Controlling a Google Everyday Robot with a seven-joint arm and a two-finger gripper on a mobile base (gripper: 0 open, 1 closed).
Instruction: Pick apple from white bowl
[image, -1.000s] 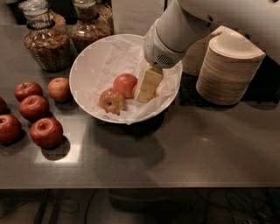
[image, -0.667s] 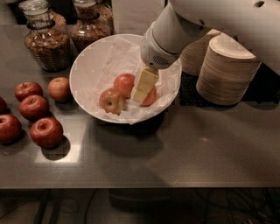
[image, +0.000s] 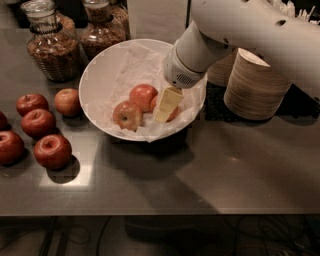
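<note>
The white bowl (image: 100, 75), lined with crumpled white paper, sits at the middle back of the dark table. It holds three apples. An orange-red apple (image: 174, 114) lies at the right, mostly hidden behind a pale yellow block of butter. A second smooth orange-red apple (image: 142, 96) lies just to its left. A yellow-patched apple with a dark stem pit (image: 127, 115) lies at the front left. My gripper reaches down into the bowl from the upper right, the pale yellow block of butter under it against the right-hand apple.
Several dark red apples (image: 52, 151) and one lighter apple (image: 67, 101) lie on the table left of the bowl. Two glass jars (image: 50, 47) stand at the back left. A stack of beige disposable bowls (image: 256, 85) stands at the right, under my arm.
My gripper has sunk a little lower into the bowl, over the right-hand apple. The apples and the bowl have not moved.
</note>
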